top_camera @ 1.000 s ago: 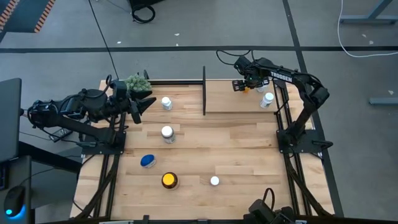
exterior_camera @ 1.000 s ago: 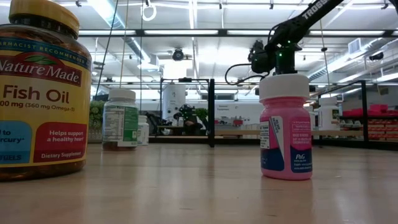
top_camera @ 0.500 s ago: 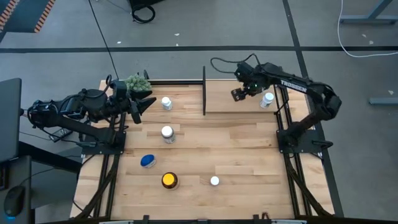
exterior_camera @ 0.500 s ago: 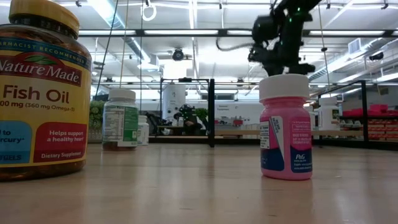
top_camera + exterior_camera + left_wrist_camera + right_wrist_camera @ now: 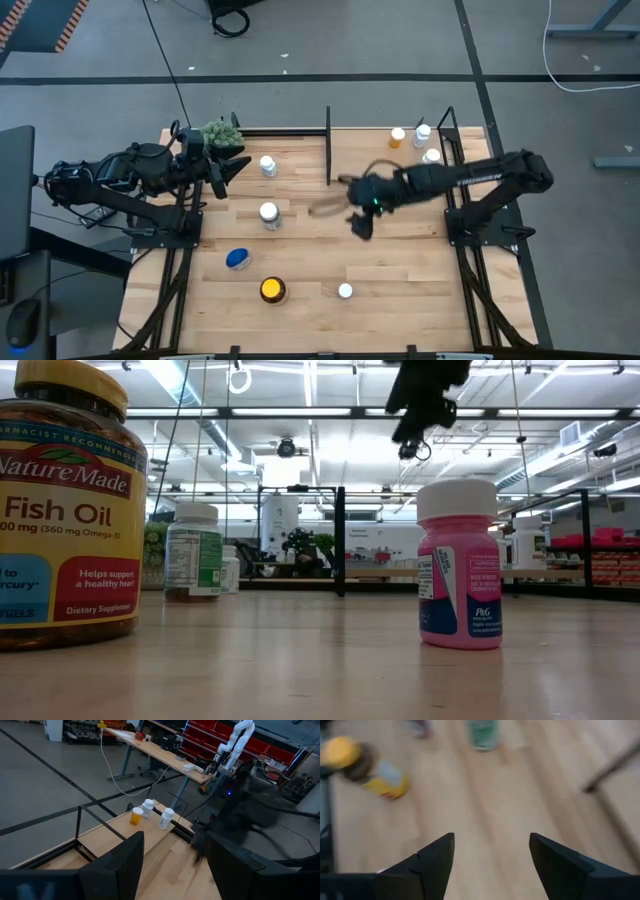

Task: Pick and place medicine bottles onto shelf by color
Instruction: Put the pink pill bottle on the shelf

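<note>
Three medicine bottles stand on the shelf (image 5: 385,165) at its far right corner: an orange bottle (image 5: 398,136) and two white-capped ones (image 5: 422,131) (image 5: 431,156) just beside it. Loose on the table I count five more: two white-capped bottles (image 5: 267,165) (image 5: 268,213), a blue-lidded bottle (image 5: 237,258), the amber fish-oil bottle (image 5: 272,290) with its yellow lid, and a pink bottle (image 5: 459,565), white cap, upright.

The right gripper (image 5: 360,222) hangs above the table's middle, fingers spread, holding nothing. I judge it is between picks. My advice: choose by colour first, descend squarely over the cap, and grip the body below it.

The left gripper (image 5: 222,170) waits near the green plant ball (image 5: 221,133), fingers spread.
</note>
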`<state>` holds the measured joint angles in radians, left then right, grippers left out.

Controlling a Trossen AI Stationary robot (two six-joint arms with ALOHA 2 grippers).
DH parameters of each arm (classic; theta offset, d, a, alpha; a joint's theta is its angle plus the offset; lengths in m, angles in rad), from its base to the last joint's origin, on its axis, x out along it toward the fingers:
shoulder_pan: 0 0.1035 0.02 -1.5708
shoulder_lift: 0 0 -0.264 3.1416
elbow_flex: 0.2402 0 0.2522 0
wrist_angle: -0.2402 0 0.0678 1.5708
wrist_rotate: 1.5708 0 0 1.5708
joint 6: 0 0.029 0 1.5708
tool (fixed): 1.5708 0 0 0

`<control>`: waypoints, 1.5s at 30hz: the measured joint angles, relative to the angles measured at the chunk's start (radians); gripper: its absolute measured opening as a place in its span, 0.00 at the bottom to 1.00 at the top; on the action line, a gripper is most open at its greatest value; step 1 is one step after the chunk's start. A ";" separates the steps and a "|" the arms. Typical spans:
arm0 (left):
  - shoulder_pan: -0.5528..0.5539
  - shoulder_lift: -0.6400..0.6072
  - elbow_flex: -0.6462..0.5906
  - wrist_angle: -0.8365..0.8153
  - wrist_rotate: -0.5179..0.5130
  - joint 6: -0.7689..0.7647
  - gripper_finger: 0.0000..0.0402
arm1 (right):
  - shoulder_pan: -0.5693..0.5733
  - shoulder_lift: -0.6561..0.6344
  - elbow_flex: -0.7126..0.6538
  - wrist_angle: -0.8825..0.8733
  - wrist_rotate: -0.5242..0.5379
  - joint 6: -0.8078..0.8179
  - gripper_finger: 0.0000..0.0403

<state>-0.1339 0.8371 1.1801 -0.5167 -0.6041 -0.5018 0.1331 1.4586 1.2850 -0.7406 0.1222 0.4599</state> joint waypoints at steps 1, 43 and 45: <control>0.003 0.000 0.000 0.000 0.000 0.000 0.54 | 0.033 0.000 0.000 0.011 0.002 -0.005 0.65; -0.197 0.072 0.001 0.021 0.079 0.016 0.53 | 0.420 0.370 0.001 0.259 0.144 0.165 0.85; -0.198 0.072 0.001 0.019 0.079 0.016 0.53 | 0.420 0.370 0.001 0.257 0.151 0.133 0.85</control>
<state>-0.3321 0.9096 1.1809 -0.4976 -0.5250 -0.4854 0.5527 1.8286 1.2858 -0.4838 0.2736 0.5934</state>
